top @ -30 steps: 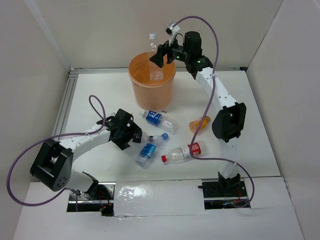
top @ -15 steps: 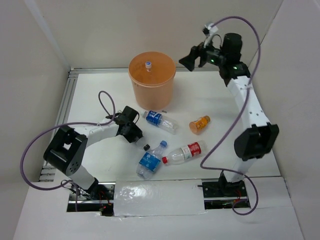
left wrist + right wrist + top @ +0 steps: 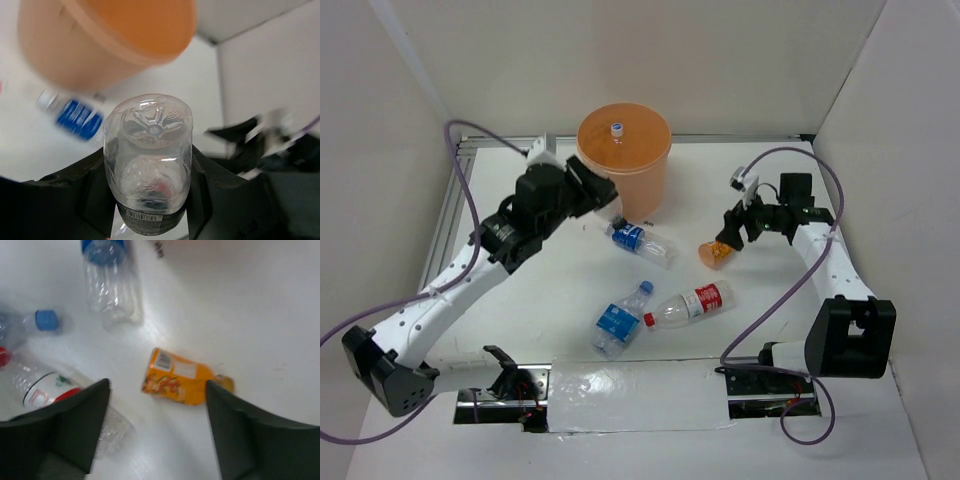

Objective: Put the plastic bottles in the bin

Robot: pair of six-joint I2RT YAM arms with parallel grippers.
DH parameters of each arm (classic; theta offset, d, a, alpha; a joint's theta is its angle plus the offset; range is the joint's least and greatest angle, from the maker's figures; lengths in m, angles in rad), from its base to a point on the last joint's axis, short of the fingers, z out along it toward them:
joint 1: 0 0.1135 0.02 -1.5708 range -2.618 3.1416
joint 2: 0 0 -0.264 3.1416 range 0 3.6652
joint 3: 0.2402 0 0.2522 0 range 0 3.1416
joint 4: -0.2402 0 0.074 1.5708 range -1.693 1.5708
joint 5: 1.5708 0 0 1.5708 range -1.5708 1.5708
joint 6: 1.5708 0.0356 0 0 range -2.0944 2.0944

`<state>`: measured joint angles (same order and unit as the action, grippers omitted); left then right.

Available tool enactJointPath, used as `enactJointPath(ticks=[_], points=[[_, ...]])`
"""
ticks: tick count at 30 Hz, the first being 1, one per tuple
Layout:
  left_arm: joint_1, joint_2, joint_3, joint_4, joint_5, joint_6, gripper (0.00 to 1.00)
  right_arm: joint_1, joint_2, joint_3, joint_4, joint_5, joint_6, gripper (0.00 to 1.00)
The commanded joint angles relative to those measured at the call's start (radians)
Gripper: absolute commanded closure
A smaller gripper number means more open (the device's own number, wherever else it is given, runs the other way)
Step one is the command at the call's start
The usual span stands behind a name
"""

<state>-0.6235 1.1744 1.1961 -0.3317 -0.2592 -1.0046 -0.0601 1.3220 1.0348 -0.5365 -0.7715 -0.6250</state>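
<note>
We saw a white desk [image 3: 700, 180] closed in by plain pale panels: a back wall [image 3: 620, 50], a left wall [image 3: 370, 150] and a right wall [image 3: 900, 120]. A grey metal rail [image 3: 442, 235] ran along its left edge, and a shiny strip [image 3: 630, 392] lay at the near edge. The light was even.

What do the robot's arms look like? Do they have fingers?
The left arm and right arm are both white tubes with chunky black joints. A thin purple cable loops along each one. Each arm ends in two flat black fingers, and there's a small white camera near the wrist.
</note>
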Motion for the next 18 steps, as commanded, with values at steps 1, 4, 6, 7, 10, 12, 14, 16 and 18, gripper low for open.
enactJointPath(ticks=[1,4,6,7,10,12,14,16,18], points=[[0.002,0.137,0.182,0.173,-0.118,0.185,0.90,-0.016,-0.056,-0.039,-0.077,-0.054,-0.237,0.11],[0.025,0.308,0.304,0.249,-0.193,0.241,0.89,-0.059,-0.046,-0.064,-0.134,-0.106,-0.402,0.00],[0.034,0.394,0.434,0.310,-0.225,0.289,0.87,-0.087,-0.046,-0.073,-0.183,-0.161,-0.525,0.00],[0.034,0.486,0.482,0.310,-0.279,0.320,0.87,-0.098,-0.037,-0.073,-0.212,-0.172,-0.591,0.00],[0.045,0.628,0.692,0.260,-0.355,0.423,0.80,-0.128,-0.014,-0.062,-0.253,-0.186,-0.665,0.00],[0.045,0.727,0.767,0.250,-0.367,0.477,0.68,-0.138,-0.003,-0.062,-0.253,-0.195,-0.679,0.00],[0.057,0.739,0.710,0.299,-0.382,0.506,0.26,-0.147,0.006,-0.051,-0.253,-0.195,-0.735,0.00],[0.068,0.739,0.709,0.272,-0.345,0.495,0.04,-0.147,0.031,-0.041,-0.311,-0.195,-0.984,0.00],[0.068,0.748,0.740,0.261,-0.325,0.518,0.00,-0.147,0.054,-0.053,-0.354,-0.161,-1.189,0.00]])
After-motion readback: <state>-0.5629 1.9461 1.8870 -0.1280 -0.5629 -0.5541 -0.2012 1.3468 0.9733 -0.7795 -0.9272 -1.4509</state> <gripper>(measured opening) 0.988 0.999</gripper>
